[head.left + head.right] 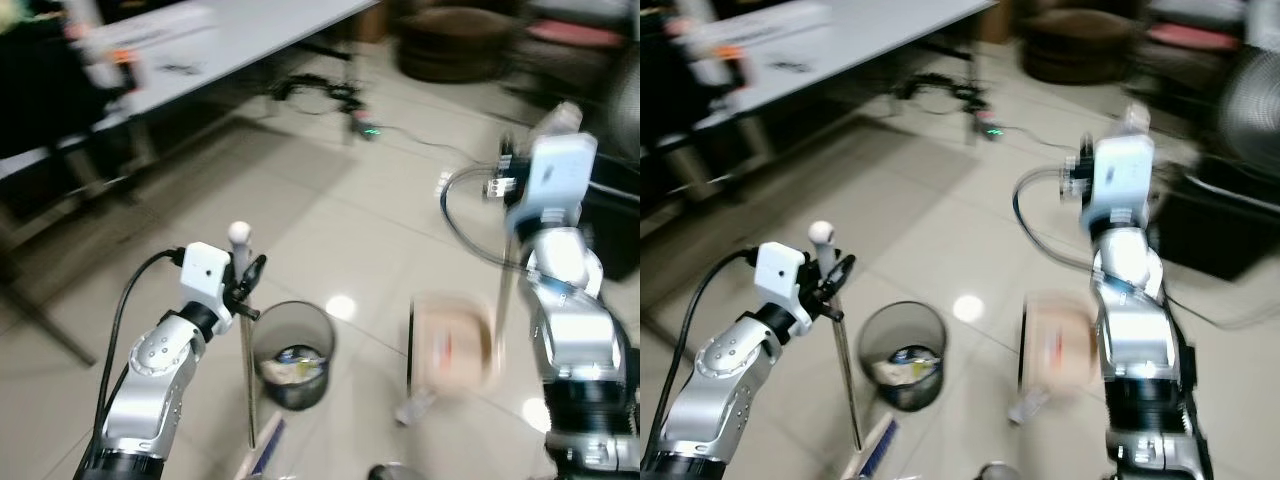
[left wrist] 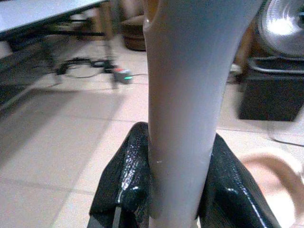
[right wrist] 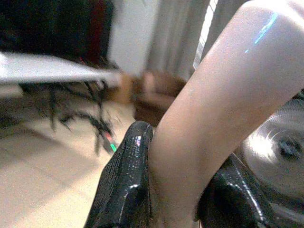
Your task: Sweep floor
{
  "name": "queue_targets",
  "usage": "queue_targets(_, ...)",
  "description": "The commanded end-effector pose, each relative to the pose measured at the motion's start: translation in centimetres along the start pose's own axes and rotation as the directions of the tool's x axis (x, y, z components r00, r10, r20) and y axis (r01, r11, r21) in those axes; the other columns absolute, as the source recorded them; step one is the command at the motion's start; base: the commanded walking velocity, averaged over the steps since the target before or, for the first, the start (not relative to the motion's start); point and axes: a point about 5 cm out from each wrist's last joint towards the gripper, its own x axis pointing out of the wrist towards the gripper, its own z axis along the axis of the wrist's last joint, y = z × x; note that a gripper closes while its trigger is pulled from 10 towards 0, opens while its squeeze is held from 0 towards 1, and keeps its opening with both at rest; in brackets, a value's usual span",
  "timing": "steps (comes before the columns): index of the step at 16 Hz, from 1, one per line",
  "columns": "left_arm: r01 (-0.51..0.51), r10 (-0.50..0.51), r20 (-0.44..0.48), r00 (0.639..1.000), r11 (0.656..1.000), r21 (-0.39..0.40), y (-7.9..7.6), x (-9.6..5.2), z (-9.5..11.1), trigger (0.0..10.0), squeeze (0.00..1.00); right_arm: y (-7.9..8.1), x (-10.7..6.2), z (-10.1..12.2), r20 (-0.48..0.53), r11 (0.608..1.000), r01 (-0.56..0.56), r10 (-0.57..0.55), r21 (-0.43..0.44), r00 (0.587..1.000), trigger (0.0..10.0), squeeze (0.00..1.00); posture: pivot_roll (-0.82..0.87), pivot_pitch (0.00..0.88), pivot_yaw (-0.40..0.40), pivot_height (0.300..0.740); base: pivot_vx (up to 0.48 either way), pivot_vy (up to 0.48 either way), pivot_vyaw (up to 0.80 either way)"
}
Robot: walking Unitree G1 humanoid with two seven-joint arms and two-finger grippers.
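Broom handle (image 1: pixel 247 360) stood upright just left of the black bin (image 1: pixel 293 352), with the left gripper (image 1: pixel 243 282) squeezed tight around its top end. Right of the bin, a blurry tan dustpan (image 1: pixel 452 345) hung above the floor, and the right gripper (image 3: pixel 180 190) was clamped on its pale handle (image 3: pixel 213 109).

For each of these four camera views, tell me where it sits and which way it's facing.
Left eye: on the head, looking down at tiled floor, bin, both arms.
Right eye: beside it, same scene, dustpan blurred.
Left wrist: along the left claw, shut on the broom handle.
Right wrist: along the right claw, shut on a pale handle.
Both wrists share the fan.
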Motion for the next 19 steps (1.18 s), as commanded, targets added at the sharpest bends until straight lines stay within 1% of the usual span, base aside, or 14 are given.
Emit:
queue_targets(1,0.010,-0.010,0.021,1.000,1.000,0.010,0.1,0.2,0.4,10.0,0.00,0.1,0.0,1.1,0.043,1.000,0.027,-0.028,0.015,0.999,10.0,0.00,-0.06,0.025,0.045,0.740,0.000,0.000,-0.80)
queue_targets(4,0.021,-0.021,0.039,0.999,1.000,-0.002,-0.1,0.2,0.5,10.0,0.00,0.8,-1.0,-0.2,-0.011,0.997,0.059,-0.059,0.041,0.998,10.0,0.00,-0.06,0.024,0.039,0.740,0.000,0.000,-0.80)
queue_targets(6,0.031,-0.030,0.052,0.998,0.999,-0.028,-0.3,0.4,0.3,10.0,0.00,1.3,-1.3,-0.1,0.004,0.997,0.066,-0.066,0.028,0.998,10.0,0.00,-0.09,0.027,0.044,0.740,0.000,0.000,-0.80)
queue_targets(8,0.025,-0.023,0.053,0.998,0.999,-0.030,-0.6,0.6,0.1,10.0,0.00,1.5,-1.6,-0.1,0.003,0.996,0.076,-0.076,0.044,0.997,10.0,0.00,-0.08,0.024,0.030,0.740,0.000,0.000,-0.80)
queue_targets(9,-0.003,0.004,0.054,0.999,1.000,-0.022,-0.4,0.8,0.1,10.0,0.00,1.8,-1.7,-0.5,-0.012,0.997,0.070,-0.069,0.040,0.998,10.0,0.00,-0.08,0.025,0.026,0.740,0.000,0.000,-0.80)
queue_targets(10,-0.047,0.048,0.070,0.996,0.999,-0.017,0.0,1.0,0.4,10.0,0.00,2.2,-2.0,-1.0,-0.044,0.995,0.088,-0.085,0.052,0.995,10.0,0.00,-0.08,0.025,0.022,0.740,0.000,0.000,-0.80)
queue_targets(12,-0.085,0.086,0.075,0.993,0.996,-0.008,0.3,1.2,0.7,10.0,0.00,2.5,-2.2,-1.4,-0.070,0.992,0.112,-0.108,0.059,0.992,10.0,0.00,-0.07,0.026,0.024,0.740,0.000,0.000,-0.80)
queue_targets(14,-0.140,0.138,0.067,0.988,0.990,0.017,0.7,1.6,0.6,10.0,0.00,2.7,-2.4,-2.0,-0.100,0.991,0.127,-0.123,0.038,0.987,10.0,0.00,-0.07,0.027,0.025,0.740,0.000,0.000,-0.80)
queue_targets(16,-0.223,0.221,0.101,0.970,0.975,0.014,1.3,2.1,1.2,10.0,0.00,2.8,-2.6,-2.1,-0.104,0.990,0.134,-0.129,0.038,0.986,10.0,0.00,-0.08,0.031,0.034,0.740,0.000,0.000,-0.80)
queue_targets(17,-0.231,0.228,0.124,0.966,0.973,0.007,1.3,2.3,1.6,10.0,0.00,2.8,-2.7,-2.2,-0.104,0.989,0.138,-0.132,0.050,0.986,10.0,0.00,-0.08,0.033,0.038,0.740,0.000,0.000,-0.80)
queue_targets(19,-0.222,0.216,0.166,0.962,0.975,0.016,1.1,2.7,2.3,10.0,0.00,3.0,-2.9,-2.6,-0.127,0.987,0.131,-0.118,0.096,0.985,10.0,0.00,-0.08,0.034,0.041,0.740,0.000,0.000,-0.80)
